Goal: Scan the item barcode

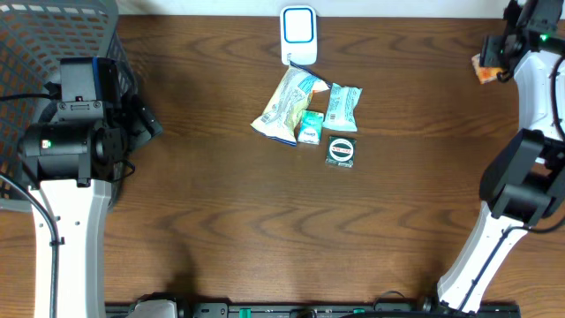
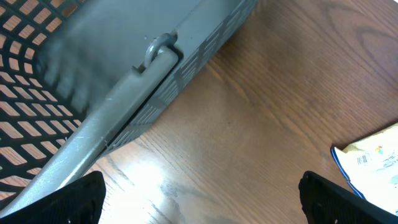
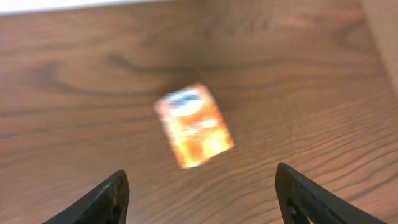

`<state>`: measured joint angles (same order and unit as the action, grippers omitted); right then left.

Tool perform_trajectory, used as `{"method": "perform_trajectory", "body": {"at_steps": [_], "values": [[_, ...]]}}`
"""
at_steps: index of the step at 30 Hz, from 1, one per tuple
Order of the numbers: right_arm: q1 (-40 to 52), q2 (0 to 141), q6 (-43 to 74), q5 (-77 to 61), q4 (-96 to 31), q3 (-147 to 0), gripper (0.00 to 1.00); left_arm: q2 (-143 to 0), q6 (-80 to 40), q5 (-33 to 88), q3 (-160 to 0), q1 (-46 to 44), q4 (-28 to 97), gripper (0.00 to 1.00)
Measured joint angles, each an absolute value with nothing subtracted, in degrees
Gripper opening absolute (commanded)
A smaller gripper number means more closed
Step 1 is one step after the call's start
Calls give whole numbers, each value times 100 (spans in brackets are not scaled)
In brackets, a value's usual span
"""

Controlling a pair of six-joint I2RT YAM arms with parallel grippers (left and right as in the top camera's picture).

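Our right gripper (image 3: 200, 186) is moving with its fingers (image 3: 112, 199) partly open, gripping nothing, and the blurred orange box (image 3: 194, 126) is showing beyond the gap between them, touching neither. Our left gripper (image 2: 205, 199) is gaping just as empty beside the grey basket (image 2: 124, 93). Farther off, from overhead, we are seeing the box sitting by the table's (image 1: 221, 230) right edge, well apart from the white scanner (image 1: 298, 26).

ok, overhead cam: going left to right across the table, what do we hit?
basket → snack bag → blue packet → orange packet
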<state>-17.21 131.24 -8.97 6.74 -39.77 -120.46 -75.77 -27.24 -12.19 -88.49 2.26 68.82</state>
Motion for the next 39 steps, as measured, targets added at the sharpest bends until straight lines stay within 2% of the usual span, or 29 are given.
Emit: {"method": "perform_trajectory", "body": {"at_steps": [2, 8, 10, 12, 16, 17, 19, 20, 22, 25, 34, 39], "values": [[-1544, 12785, -895, 541, -4069, -12046, 67, -7577, -2724, -1219, -8849, 226, 6882, 98], [-915, 12492, -875, -637, -5131, -12105, 78, -7577, -2724, -1219, -8849, 226, 6886, 98], [-727, 12510, -851, -1905, -5763, -12088, 86, -7577, -2727, -1219, -8849, 226, 6879, 98], [-526, 12510, -834, -3280, -6497, -12090, 86, -7577, -2724, -1216, -8849, 226, 6879, 98], [-45, 12510, -821, -4525, -7426, -12086, 88, -7577, -2724, -1219, -8849, 226, 6879, 98], [110, 12510, -816, -4580, -7625, -12086, 88, -7577, -2724, -1219, -8849, 226, 6882, 98], [364, 12510, -812, -4510, -7953, -12086, 98, -7577, -2727, -1219, -8849, 226, 6879, 98], [475, 12510, -814, -4456, -8068, -12086, 99, -7577, -2724, -1219, -8849, 226, 6882, 98], [657, 12510, -812, -4333, -8305, -12084, 98, -7577, -2727, -1219, -8849, 226, 6882, 98], [1015, 12510, -803, -4016, -8597, -12084, 89, -7577, -2724, -1219, -8849, 226, 6882, 98], [2224, 12510, -749, -3013, -8409, -12070, 93, -7577, -2724, -1219, -8849, 226, 6882, 98], [2829, 12510, 23, -2025, -7983, -11979, 97, -7577, -2727, -1219, -8849, 226, 6879, 98]]}}
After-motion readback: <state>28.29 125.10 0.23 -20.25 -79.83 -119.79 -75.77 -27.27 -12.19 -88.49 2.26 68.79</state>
